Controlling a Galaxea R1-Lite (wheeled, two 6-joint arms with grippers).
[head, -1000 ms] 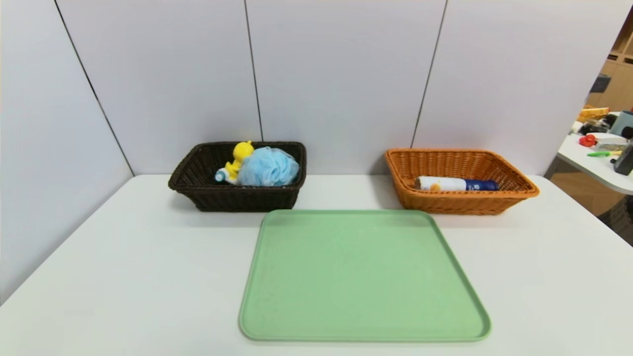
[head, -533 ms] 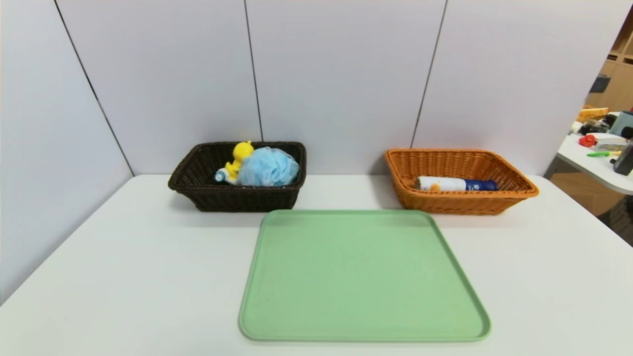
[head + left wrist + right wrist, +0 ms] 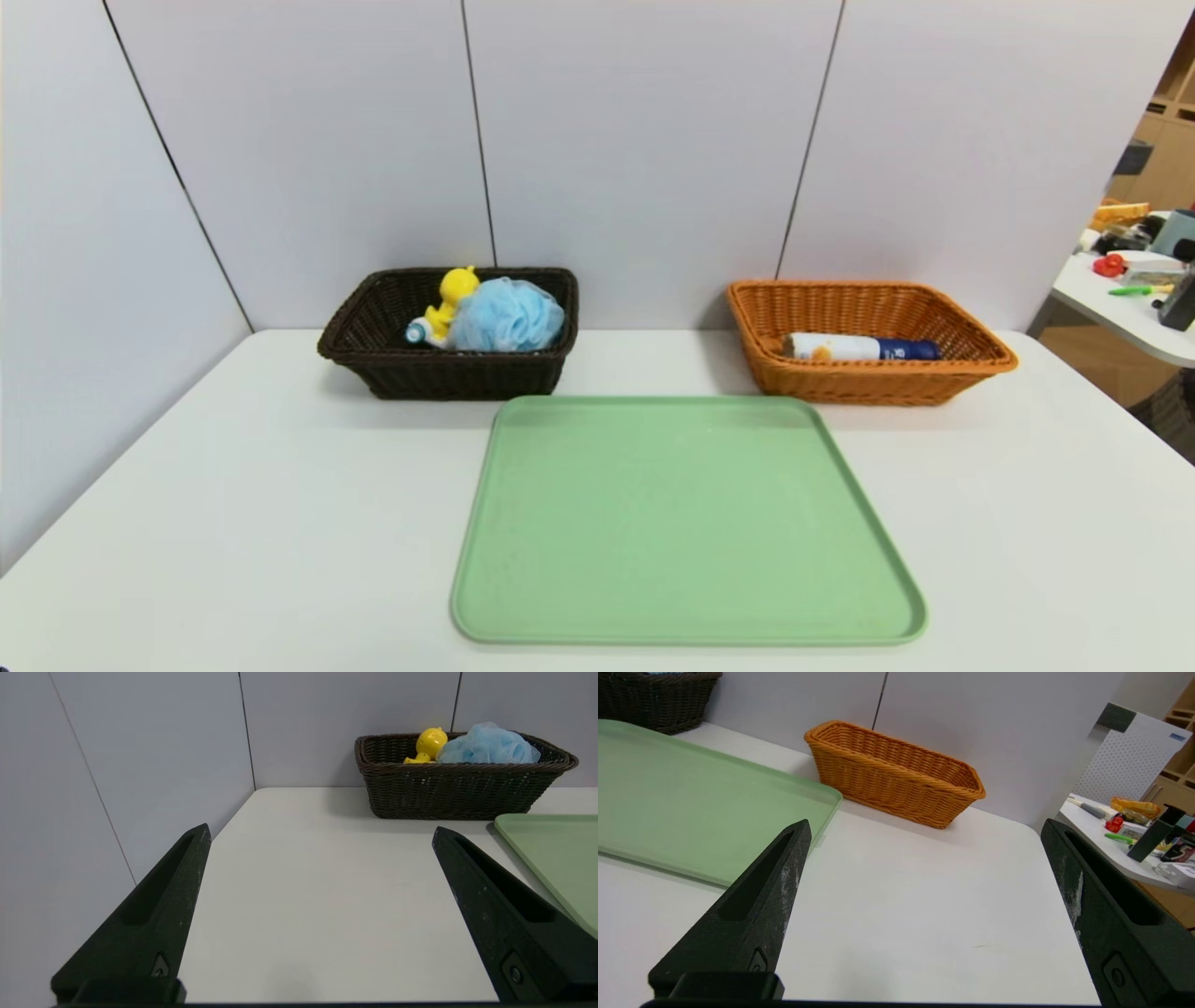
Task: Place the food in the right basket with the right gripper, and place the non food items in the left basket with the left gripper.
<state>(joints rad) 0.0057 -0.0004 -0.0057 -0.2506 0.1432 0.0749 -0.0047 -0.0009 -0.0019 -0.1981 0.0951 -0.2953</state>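
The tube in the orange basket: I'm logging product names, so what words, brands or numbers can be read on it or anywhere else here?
Tube in the orange basket: white marks on its dark blue end, too small to read.
Duck toy, bath pouf, dark basket, green tray: no text.
Side-table clutter: nothing legible.

You're facing a white table with rounded corners, boxed in at the back and left by pale grey wall panels split by thin dark seams. Off to your right stands a second white table cluttered with small objects, and behind it light wooden shelving.
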